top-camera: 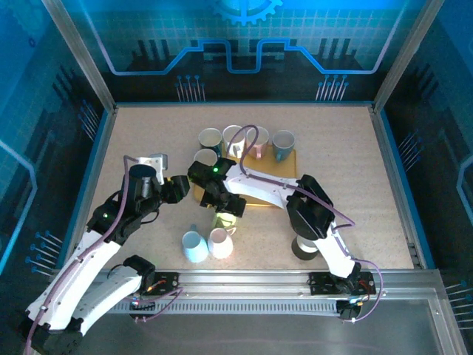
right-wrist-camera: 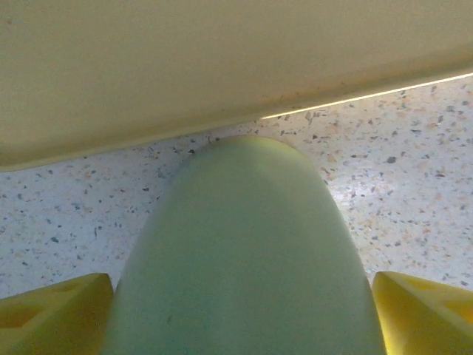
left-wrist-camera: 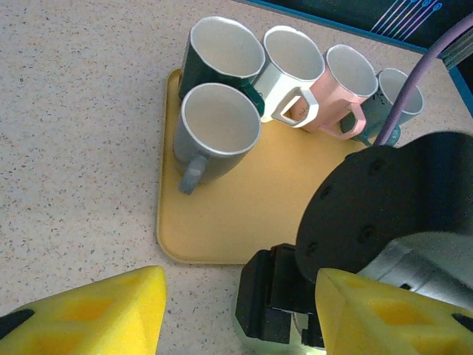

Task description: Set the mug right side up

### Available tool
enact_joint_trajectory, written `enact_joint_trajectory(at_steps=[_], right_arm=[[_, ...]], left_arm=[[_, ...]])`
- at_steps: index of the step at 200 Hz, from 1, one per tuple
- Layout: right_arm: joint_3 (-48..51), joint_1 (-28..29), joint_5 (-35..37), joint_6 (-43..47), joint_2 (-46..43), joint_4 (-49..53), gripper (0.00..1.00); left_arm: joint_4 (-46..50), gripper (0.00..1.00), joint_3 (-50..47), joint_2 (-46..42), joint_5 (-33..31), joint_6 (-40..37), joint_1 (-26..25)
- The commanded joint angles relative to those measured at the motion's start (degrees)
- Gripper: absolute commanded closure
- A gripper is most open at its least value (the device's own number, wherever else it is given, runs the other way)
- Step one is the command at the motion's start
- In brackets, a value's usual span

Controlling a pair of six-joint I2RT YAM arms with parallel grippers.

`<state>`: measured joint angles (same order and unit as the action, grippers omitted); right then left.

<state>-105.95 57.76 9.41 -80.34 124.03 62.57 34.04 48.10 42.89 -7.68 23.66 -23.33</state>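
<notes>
The mug (right-wrist-camera: 244,259) is pale green and smooth. It is on the speckled table (right-wrist-camera: 414,192), just in front of the near edge of the yellow tray (right-wrist-camera: 222,66). Its rounded end points toward the tray. Whether its mouth faces up or down cannot be told.

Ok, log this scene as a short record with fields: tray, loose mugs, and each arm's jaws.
tray: yellow plastic tray on speckled table
on tray, upright: dark green mug, white angular mug, pink mug, teal mug, grey mug
in front of tray: pale green mug, light blue mug, plain white mug
left gripper: jaws open, empty, by the tray's near left corner
right gripper: jaws either side of pale green mug; grip unclear
</notes>
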Motion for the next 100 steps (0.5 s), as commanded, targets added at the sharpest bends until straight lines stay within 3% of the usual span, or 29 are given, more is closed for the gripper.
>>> enact_joint_trajectory(at_steps=[1,66,100], right_arm=[[2.3,-0.2,-0.1,-0.9,0.4,-3.0,0.15],[2.8,-0.2,2.0,-0.5,-1.8,-2.4,0.37],[2.5,0.1,4.4,0.5,-4.8,-2.3,0.42]], left_arm=[[-1.5,0.43,-0.5,-0.6,-0.4,-0.6,-0.4],[-1.4,0.43,-0.4,-0.2,-1.1,-1.0,-0.3],[-1.4,0.43,-0.4,0.2,-1.2,-1.0,-0.4]])
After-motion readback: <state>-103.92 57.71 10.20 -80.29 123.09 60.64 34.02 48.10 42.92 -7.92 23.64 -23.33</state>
